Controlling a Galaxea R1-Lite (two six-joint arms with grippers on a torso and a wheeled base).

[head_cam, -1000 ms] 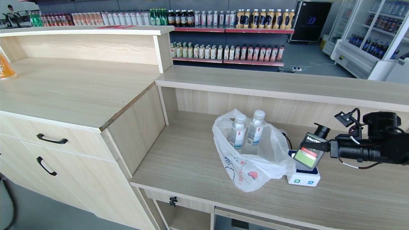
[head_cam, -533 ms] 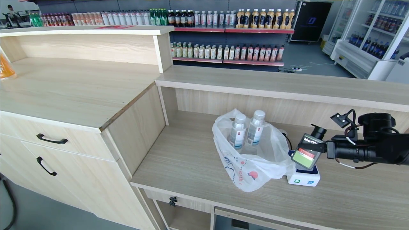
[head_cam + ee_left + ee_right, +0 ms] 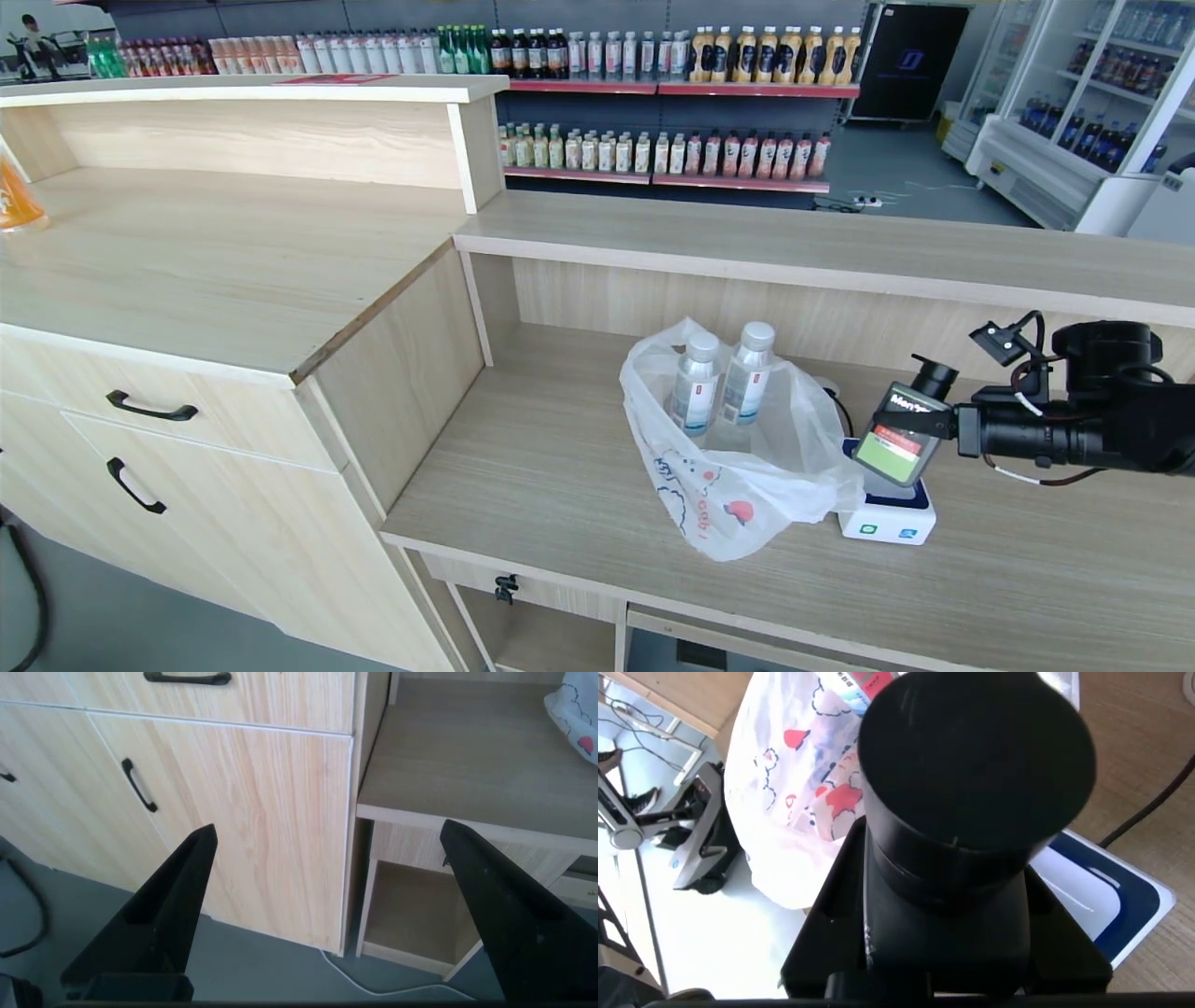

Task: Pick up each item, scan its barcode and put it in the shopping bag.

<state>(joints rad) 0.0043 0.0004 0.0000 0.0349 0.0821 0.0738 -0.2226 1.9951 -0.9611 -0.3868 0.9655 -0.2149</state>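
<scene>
— Which step are you on?

— Scanning, as I judge it; my right hand (image 3: 924, 425) is clenched on a bottle (image 3: 894, 455) at the right of the frame; it hangs just above the scanner (image 3: 887, 525), off the tabletop (image 3: 560, 467).

— How does the bottle sit?

— Its long axis is steep but tilted; the black cap points to the upper right of the frame and the base points down-left at the scanner; I cannot see the barcode, so I cannot tell whether it faces the window.

— And what comes next?

— Once it reads, the bottle goes into the bag (image 3: 738, 495), just left of the scanner; two bottles (image 3: 695, 385) stand there already, toward its far side; I would lift clear of the limp rim, carry the bottle leftward, bring it upright, lower it base first into the nearer free space, then release.

— Your other hand?

— My left hand (image 3: 329, 833) is released, fingers spread wide, holding nothing; it hangs low beside the cupboard doors (image 3: 262, 812), well apart from the bag.
</scene>
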